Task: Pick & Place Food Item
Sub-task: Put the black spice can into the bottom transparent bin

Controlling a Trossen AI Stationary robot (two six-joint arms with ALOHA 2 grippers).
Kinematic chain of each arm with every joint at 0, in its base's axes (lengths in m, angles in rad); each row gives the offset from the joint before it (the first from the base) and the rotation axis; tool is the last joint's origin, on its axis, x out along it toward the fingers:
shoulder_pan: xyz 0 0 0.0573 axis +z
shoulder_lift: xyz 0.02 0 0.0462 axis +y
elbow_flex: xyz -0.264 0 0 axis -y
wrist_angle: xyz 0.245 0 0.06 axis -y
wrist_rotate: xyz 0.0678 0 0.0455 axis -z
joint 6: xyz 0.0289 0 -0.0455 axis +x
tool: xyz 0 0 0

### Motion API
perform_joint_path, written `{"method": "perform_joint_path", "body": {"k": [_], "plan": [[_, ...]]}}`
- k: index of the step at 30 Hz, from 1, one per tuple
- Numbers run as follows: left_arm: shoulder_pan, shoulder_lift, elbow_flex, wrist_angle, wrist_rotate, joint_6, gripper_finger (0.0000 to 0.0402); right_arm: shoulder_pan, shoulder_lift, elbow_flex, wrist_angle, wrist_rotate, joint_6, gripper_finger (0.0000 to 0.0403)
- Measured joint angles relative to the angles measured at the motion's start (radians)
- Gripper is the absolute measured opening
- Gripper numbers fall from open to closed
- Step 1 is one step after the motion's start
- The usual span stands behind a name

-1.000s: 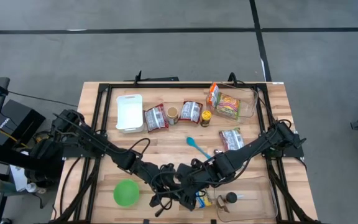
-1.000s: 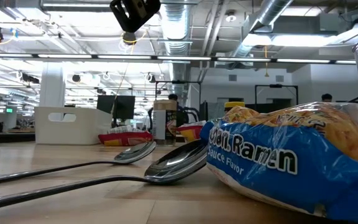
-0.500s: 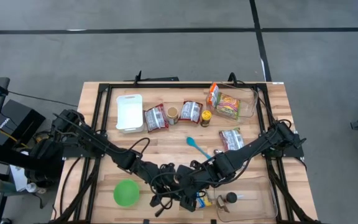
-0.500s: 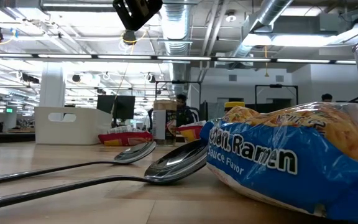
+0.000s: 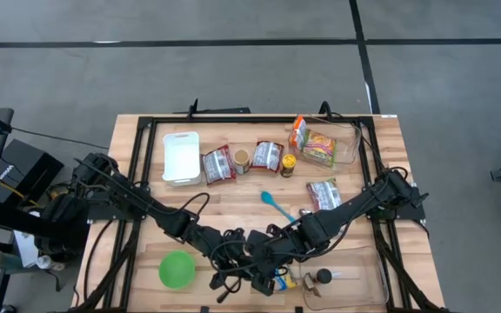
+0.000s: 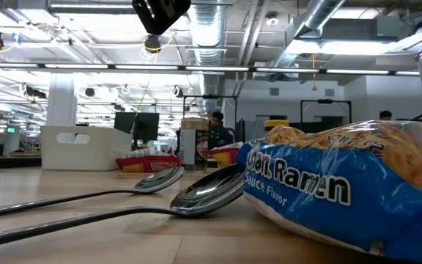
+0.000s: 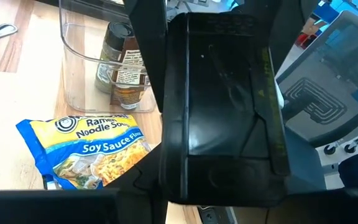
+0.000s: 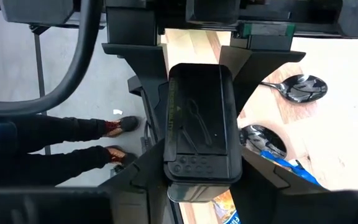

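Observation:
A black rectangular case (image 8: 201,118) with a utensil outline on its lid hangs above the table's near middle (image 5: 261,259). Both grippers are shut on it: my left gripper (image 7: 222,196) on one end, my right gripper (image 8: 201,183) on the other. Below them a blue-and-yellow ramen pack (image 7: 86,149) lies flat on the wood; in the low view the ramen pack (image 6: 343,183) fills the right side. Two metal spoons (image 6: 196,192) lie beside it. My left gripper pinches the case's long sides between its two fingers (image 8: 143,68) at the end (image 8: 197,71) far from my right wrist. The fingers come nearly level from the table's left. The case is lifted clear of the table. My right gripper pinches the same case by its long sides at the opposite end (image 8: 201,168), one finger (image 8: 146,171) on each side. The fingers slant down from the table's right. The case hangs clear, its lid facing my right wrist camera.
A clear bin (image 7: 82,68) near the table's front edge holds a spice jar (image 7: 120,65). A green bowl (image 5: 177,269) sits near left, a white tub (image 5: 181,156) and snack packs (image 5: 218,163) farther back, a turquoise spoon (image 5: 277,205) mid-table. A person's legs (image 8: 55,140) show beyond the table edge.

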Motion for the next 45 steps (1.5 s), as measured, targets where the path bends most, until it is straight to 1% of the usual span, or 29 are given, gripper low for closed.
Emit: {"method": "perform_joint_path", "body": {"k": [3,8,13,17,22,28,35,38,40,42,45], "plan": [[0.000,0.000,0.000,-0.001,0.000,0.000,0.0139,0.000,0.000,0.000,0.001,0.000,0.000,0.0118],[0.001,-0.001,0.000,-0.018,0.001,-0.022,0.0172,0.000,0.000,0.000,0.000,0.001,0.000,0.0117],[0.004,-0.001,0.000,-0.089,0.005,-0.031,0.0205,0.000,0.000,0.000,-0.002,0.006,0.003,0.0117],[0.004,-0.002,0.000,-0.145,0.068,-0.032,0.0225,0.000,-0.001,0.000,-0.008,0.007,0.008,0.0117],[0.004,-0.002,0.000,-0.220,0.087,-0.058,0.0233,0.006,-0.001,0.000,-0.024,0.004,0.025,0.0117],[0.004,-0.002,0.000,-0.278,0.087,-0.062,0.0224,0.034,-0.019,0.000,-0.106,0.024,0.099,0.0117],[0.002,-0.002,0.000,-0.279,0.087,-0.062,0.0208,0.110,-0.058,0.001,-0.218,0.111,0.259,0.0117],[0.002,-0.002,0.000,-0.278,0.087,-0.062,0.0204,0.156,-0.076,-0.001,-0.323,0.168,0.372,0.0117],[0.002,-0.002,0.000,-0.278,0.087,-0.062,0.0202,0.189,-0.087,0.001,-0.362,0.207,0.460,0.0120],[0.002,-0.002,0.000,-0.276,0.087,-0.062,0.0200,0.222,-0.095,0.001,-0.445,0.237,0.551,0.0123],[0.002,-0.002,0.000,-0.273,0.087,-0.062,0.0200,0.269,-0.095,0.001,-0.526,0.253,0.679,0.0122]]}}
